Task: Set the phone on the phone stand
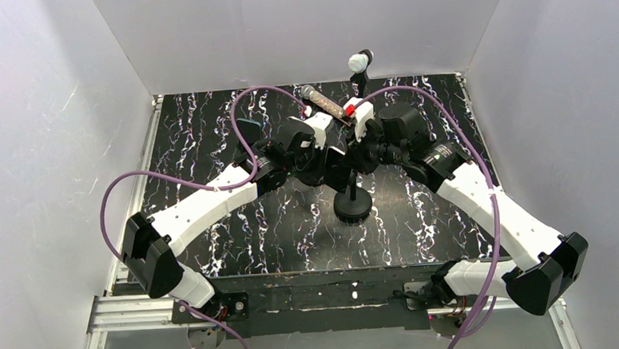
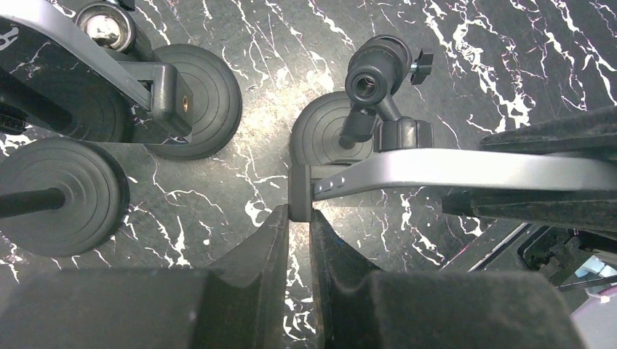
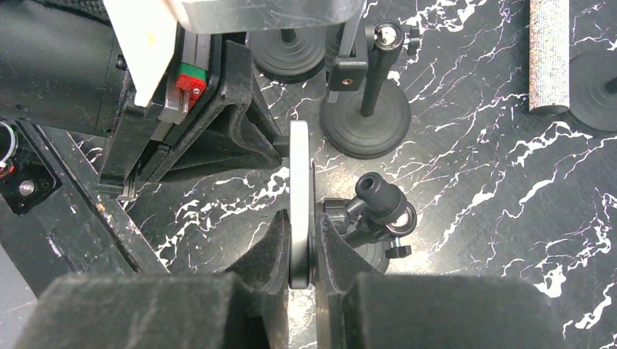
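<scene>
Right gripper (image 3: 300, 227) is clamping the phone (image 3: 300, 174). Both pads (image 3: 271, 247) are pressing on its flat faces at one end, and the slab is showing edge-on as a silver strip in the right wrist view.

Left gripper (image 2: 298, 212) is nipping the stand's phone clamp. Its jaws are standing nearly together with a thin gap, and the clamp's black jaw is sitting right between the fingertips (image 2: 273, 233) (only the very tips are meeting it, the rest of the gap is showing table).

Right arm is holding the phone, up off the black marble table (image 1: 209, 148), on edge.

Phone stand (image 1: 353, 206) is standing upright on its round base near the table's centre, below the two wrists. Its ball head (image 2: 378, 73) is sitting just beside one face of the phone; it's close, but I am not making out contact. Phone is sitting in the stand's clamp.

Glitter-finish cylinder (image 3: 549, 51) is lying on the table well off to the side of the right gripper. Wrist views are also showing further round black bases (image 2: 207, 83) near the stand. Purple cables (image 1: 108, 209) are looping over both arms
</scene>
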Controlling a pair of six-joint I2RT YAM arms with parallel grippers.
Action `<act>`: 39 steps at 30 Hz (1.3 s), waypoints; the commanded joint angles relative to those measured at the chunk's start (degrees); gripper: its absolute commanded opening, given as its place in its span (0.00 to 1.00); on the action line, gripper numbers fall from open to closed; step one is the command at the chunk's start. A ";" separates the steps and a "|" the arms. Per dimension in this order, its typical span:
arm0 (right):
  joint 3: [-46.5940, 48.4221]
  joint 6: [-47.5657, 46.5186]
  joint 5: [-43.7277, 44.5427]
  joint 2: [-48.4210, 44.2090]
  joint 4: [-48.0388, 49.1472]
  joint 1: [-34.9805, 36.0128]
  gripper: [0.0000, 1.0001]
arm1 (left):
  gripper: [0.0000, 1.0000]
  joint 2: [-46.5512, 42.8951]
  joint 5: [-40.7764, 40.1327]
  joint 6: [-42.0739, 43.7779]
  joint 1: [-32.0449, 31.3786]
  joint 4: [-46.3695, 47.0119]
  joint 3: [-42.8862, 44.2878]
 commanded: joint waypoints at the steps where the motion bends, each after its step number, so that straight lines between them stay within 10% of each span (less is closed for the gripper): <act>1: -0.31 -2.67 9.87 -0.29 -3.63 -1.53 0.01 | 0.17 -4.37 -1.00 -1.08 0.65 -0.89 -0.89; 6: -0.36 -2.29 7.51 -0.84 -3.86 -1.55 0.01 | 0.60 -6.97 2.25 -1.81 0.62 2.81 -3.50; 16: -2.72 -2.41 2.65 -3.99 -2.03 -1.54 0.01 | 0.89 -17.62 2.36 -1.62 0.57 11.34 -10.20; 39: -4.34 2.13 -4.72 -9.74 3.14 -1.75 0.84 | 0.98 -39.97 -11.50 0.07 0.62 26.19 -26.22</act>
